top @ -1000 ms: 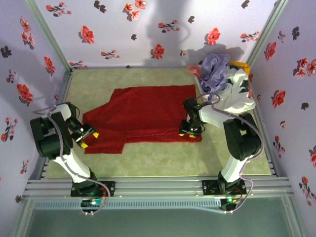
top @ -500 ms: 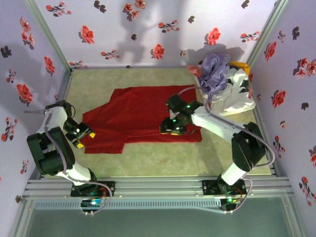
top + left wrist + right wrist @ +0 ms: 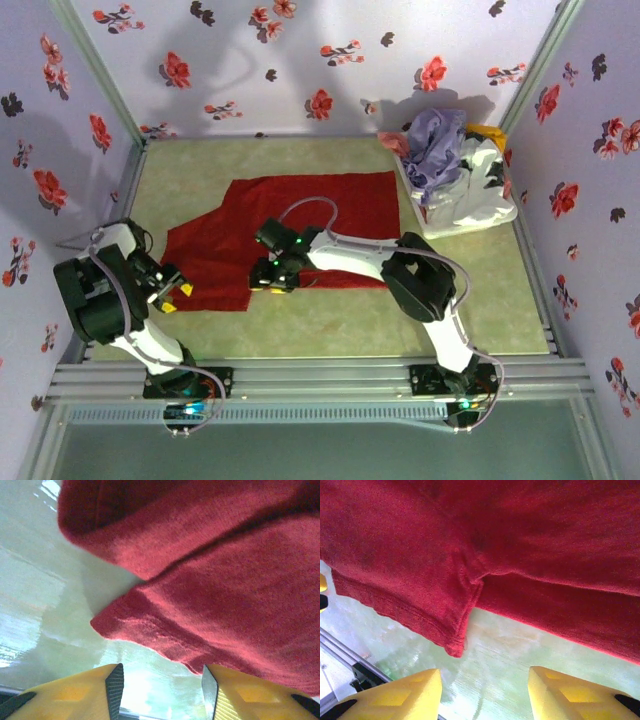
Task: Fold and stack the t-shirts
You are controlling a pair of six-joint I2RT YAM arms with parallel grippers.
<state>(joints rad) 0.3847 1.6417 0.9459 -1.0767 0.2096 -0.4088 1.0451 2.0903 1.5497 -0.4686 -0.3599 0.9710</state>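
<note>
The right arm has swung a long way in the last second. The right gripper (image 3: 268,280) was over by the right edge of the red t-shirt (image 3: 310,205) and now reaches across to its near hem, left of centre. The left gripper (image 3: 172,292) has barely shifted and sits at the sleeve end on the left. The shirt itself lies spread on the green mat (image 3: 320,325) much as before.

Up close, the right gripper (image 3: 485,680) stands released. Its yellow fingers (image 3: 410,692) are apart with bare mat between them and a folded hem corner just beyond. The left gripper (image 3: 162,675) is likewise unclenched, with the shirt's edge (image 3: 150,630) just ahead of its tips and nothing grasped.

In the far right corner stands the white basket (image 3: 475,205). The lavender t-shirt (image 3: 435,145) is heaped on top of it, with pink fabric (image 3: 393,143) at its left rim and yellow-orange fabric (image 3: 490,133) behind.

The right arm (image 3: 350,258) lies across the shirt's near half and hides part of it. Flowered walls (image 3: 250,60) close in on three sides.
</note>
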